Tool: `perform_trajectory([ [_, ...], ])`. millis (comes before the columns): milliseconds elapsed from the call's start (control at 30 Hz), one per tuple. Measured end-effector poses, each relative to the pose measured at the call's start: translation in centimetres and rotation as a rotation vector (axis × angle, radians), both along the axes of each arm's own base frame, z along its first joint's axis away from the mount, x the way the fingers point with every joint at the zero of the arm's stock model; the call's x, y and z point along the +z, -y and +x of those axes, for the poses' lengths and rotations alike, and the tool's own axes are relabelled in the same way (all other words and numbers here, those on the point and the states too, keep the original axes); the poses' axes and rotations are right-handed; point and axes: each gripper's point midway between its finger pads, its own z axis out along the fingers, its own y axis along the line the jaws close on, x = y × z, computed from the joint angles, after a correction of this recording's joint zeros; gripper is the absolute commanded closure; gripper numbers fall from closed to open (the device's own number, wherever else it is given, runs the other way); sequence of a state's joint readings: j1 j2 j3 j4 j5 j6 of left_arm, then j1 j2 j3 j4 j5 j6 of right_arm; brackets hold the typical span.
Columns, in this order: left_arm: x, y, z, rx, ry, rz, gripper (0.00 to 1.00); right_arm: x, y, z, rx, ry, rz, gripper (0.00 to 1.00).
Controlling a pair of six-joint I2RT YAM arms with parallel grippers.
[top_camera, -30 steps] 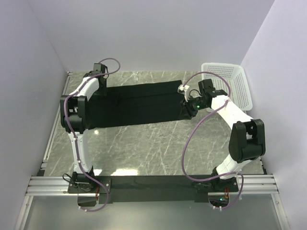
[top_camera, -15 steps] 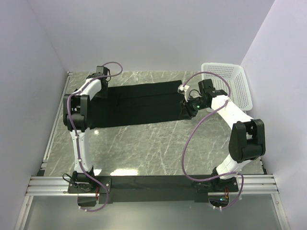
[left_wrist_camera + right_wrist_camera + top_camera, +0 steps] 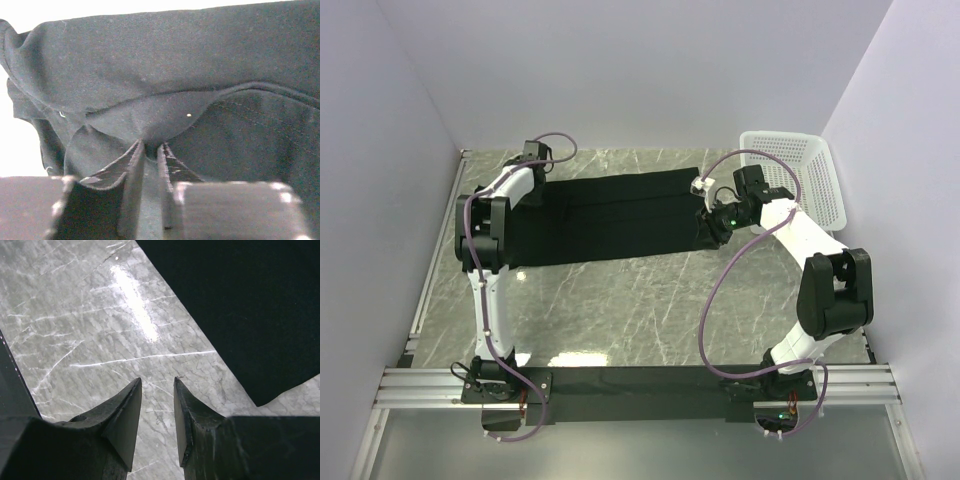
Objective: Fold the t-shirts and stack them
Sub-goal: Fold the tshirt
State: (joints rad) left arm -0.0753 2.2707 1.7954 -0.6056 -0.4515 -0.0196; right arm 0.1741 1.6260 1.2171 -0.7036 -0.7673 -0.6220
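Black t-shirt [image 3: 610, 215] lying spread on marble table [image 3: 75, 315] | left gripper [image 3: 149, 147] pinching a cloth fold, fingers clamping it | right gripper [image 3: 157, 382] hovering beside the shirt's corner, fingers apart and holding nothing

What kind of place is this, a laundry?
Likely a robot test bench, not a laundry: plain walls box in a table, the left arm and right arm stand on a metal rail, and a t-shirt and basket lie on the table.

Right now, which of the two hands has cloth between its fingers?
The left hand: its fingers pinch a raised fold of the black t-shirt. The right hand, fingers open, frames only bare marble table.
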Motion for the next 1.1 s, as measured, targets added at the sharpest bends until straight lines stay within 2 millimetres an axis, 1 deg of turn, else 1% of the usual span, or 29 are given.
perform_trajectory([
  [67, 0.0, -0.1, 0.0, 0.003, 0.0, 0.005, 0.91, 0.0, 0.0, 0.0, 0.0, 0.0, 0.0, 0.61],
  [267, 0.3, -0.4, 0.1, 0.011, 0.006, 0.022, 0.99, 0.0, 0.0, 0.0, 0.0, 0.0, 0.0, 0.61],
  [433, 1.4, -0.9, 0.7, 0.027, 0.036, 0.049, 0.99, 0.0, 0.0, 0.0, 0.0, 0.0, 0.0, 0.61],
  [533, 2.7, -1.3, 1.6, 0.04, 0.072, 0.074, 0.99, 0.0, 0.0, 0.0, 0.0, 0.0, 0.0, 0.61],
  [700, 5.2, -1.6, 3.6, 0.042, 0.145, 0.103, 0.99, 0.0, 0.0, 0.0, 0.001, -0.001, 0.0, 0.61],
  [733, 5.6, -1.7, 4.0, 0.044, 0.158, 0.107, 0.93, 0.0, 0.0, -0.1, 0.002, -0.001, -0.001, 0.61],
  [767, 5.8, -1.7, 4.4, 0.046, 0.171, 0.111, 0.77, 0.0, 0.0, -0.1, 0.003, -0.003, -0.002, 0.61],
  [800, 5.9, -1.8, 4.7, 0.047, 0.175, 0.118, 0.66, 0.0, 0.0, -0.2, 0.003, -0.005, -0.002, 0.61],
  [867, 5.7, -2.0, 5.0, 0.057, 0.182, 0.129, 0.48, -0.1, 0.1, -0.3, 0.004, -0.009, -0.003, 0.61],
  [967, 5.0, -2.0, 5.2, 0.07, 0.179, 0.127, 0.4, -0.1, 0.1, -0.4, 0.007, -0.012, -0.006, 0.61],
  [1100, 4.7, -2.0, 5.2, 0.081, 0.182, 0.118, 0.4, -0.1, 0.1, -0.4, 0.01, -0.012, -0.007, 0.61],
])
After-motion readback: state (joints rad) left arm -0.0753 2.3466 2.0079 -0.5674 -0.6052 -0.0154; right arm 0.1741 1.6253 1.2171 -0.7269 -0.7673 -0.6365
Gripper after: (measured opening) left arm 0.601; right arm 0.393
